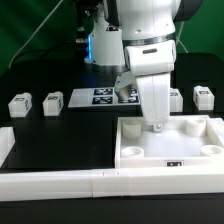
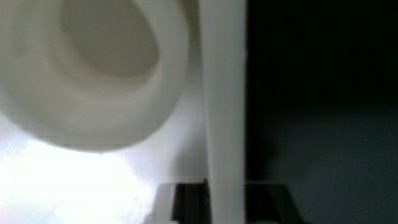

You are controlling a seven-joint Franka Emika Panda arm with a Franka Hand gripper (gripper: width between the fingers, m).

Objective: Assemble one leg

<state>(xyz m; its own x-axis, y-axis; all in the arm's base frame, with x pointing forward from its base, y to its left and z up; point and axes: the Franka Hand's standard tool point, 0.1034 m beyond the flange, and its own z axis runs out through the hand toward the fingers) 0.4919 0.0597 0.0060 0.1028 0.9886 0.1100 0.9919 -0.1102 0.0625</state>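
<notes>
The large white tray-like panel (image 1: 190, 150) lies at the exterior view's lower right, corner sockets up. My gripper (image 1: 155, 125) reaches straight down onto its far wall. In the wrist view that wall (image 2: 222, 100) runs as a white strip between my dark fingertips (image 2: 192, 203), which press against both sides of it, and a round socket (image 2: 89, 70) shows beside it. Two legs (image 1: 20, 103) (image 1: 52, 102) stand at the exterior view's left. Two more (image 1: 175, 99) (image 1: 203, 97) stand at the right, behind the panel.
The marker board (image 1: 100, 97) lies flat behind the gripper, partly hidden by the arm. A white rail (image 1: 60, 182) runs along the table's front edge, with a short arm (image 1: 5, 140) at the exterior view's left.
</notes>
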